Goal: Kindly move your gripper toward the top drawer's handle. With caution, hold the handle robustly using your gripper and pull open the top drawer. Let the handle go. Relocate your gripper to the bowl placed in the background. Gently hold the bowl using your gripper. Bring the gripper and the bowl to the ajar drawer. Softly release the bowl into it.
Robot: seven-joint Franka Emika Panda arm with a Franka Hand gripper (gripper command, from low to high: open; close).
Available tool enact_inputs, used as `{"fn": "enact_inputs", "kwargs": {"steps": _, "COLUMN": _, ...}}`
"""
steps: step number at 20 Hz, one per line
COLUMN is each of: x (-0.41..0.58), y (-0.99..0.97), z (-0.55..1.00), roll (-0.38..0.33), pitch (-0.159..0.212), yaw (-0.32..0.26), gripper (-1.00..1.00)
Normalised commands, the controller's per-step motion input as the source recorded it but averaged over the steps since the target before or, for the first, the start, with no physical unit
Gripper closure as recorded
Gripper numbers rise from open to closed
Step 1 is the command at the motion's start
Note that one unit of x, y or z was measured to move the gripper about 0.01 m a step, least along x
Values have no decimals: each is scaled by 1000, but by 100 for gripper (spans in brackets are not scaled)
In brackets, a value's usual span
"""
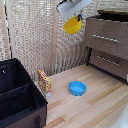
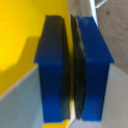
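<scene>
One arm: white, entering at the top of the exterior view, its gripper [image 1: 75, 18] hanging high above the bench [image 1: 100, 105].
Fingers: blue [image 2: 92, 65], pressed nearly together on the thin rim of the bowl [image 1: 73, 25] (the wrist view shows the yellow wall pinched between their dark pads).
Bowl: yellow, tilted, held in the air just beside the dresser's near corner, toward the exterior view's left of the top drawer [image 1: 106, 38].
Top drawer: dark brown, pulled out a little from the dresser, its top edge standing forward of the body.
Handle [image 1: 105, 38]: slim silver bar across the drawer front, apart from the fingers.
Lower drawer [image 1: 109, 62]: below it, with its own silver bar.
Blue bowl [image 1: 77, 88]: upright on the bench, well below the held bowl.
Box [image 1: 45, 81]: small orange carton, standing near the black case.
Black case [image 1: 17, 95]: open, filling the lower part of the exterior view's left.
Backdrop: pale woven screen [image 1: 35, 35] behind everything.
</scene>
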Motion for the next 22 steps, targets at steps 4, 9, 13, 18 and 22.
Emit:
{"fn": "enact_inputs", "kwargs": {"steps": 4, "x": 273, "y": -490, "z": 1000, "roll": 4, "pitch": 40, "yaw": -146, "gripper": 100}}
{"fn": "enact_inputs", "kwargs": {"steps": 9, "x": 202, "y": -553, "z": 919, "roll": 55, "pitch": 79, "yaw": -139, "gripper": 100}}
{"fn": "enact_inputs", "kwargs": {"steps": 13, "x": 51, "y": -709, "z": 794, "roll": 92, "pitch": 93, "yaw": -83, "gripper": 100}}
{"fn": "enact_inputs", "kwargs": {"steps": 18, "x": -43, "y": -917, "z": 413, "roll": 134, "pitch": 67, "yaw": -9, "gripper": 100}}
{"fn": "enact_inputs", "kwargs": {"steps": 22, "x": -222, "y": -996, "z": 292, "roll": 115, "pitch": 89, "yaw": -5, "gripper": 100}}
